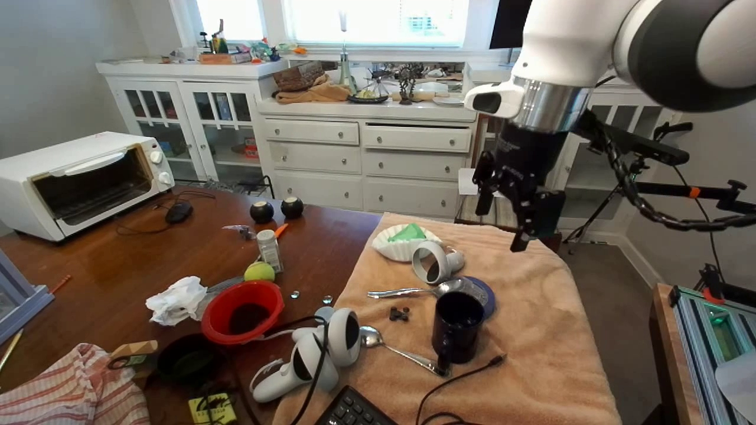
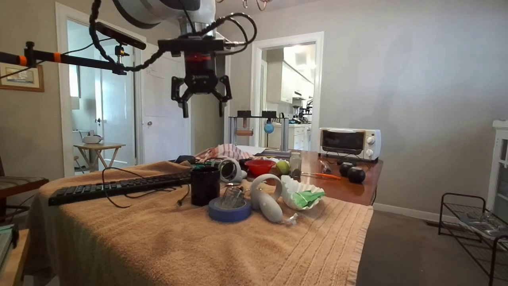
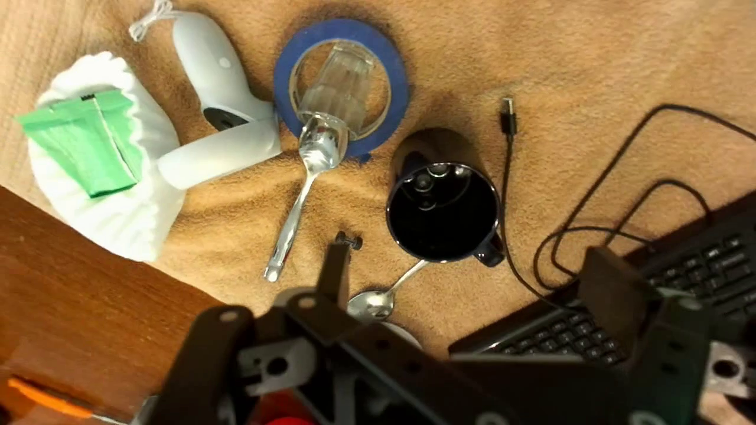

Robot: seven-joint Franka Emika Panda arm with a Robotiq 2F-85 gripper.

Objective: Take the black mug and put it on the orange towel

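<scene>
The black mug [image 1: 458,327] stands upright on the orange towel [image 1: 537,360], with its handle toward the near side in that exterior view. The mug [image 2: 205,186] and towel [image 2: 198,250] also show in an exterior view. In the wrist view the mug [image 3: 443,206] is seen from above, its mouth empty, resting on the towel [image 3: 531,53]. My gripper [image 2: 203,111] is open and empty, high above the towel and apart from the mug. It also shows in an exterior view [image 1: 502,224]. In the wrist view its fingers [image 3: 469,260] are wide apart, with the mug ahead of them.
Close to the mug are a blue tape roll [image 3: 394,77] with a clear glass, two spoons [image 3: 289,227], a cable [image 3: 508,165] and a keyboard [image 3: 549,330]. A white controller [image 3: 212,65] and a white fluted dish [image 3: 150,206] lie beyond the tape. A red bowl [image 1: 236,295] stands on the wooden table.
</scene>
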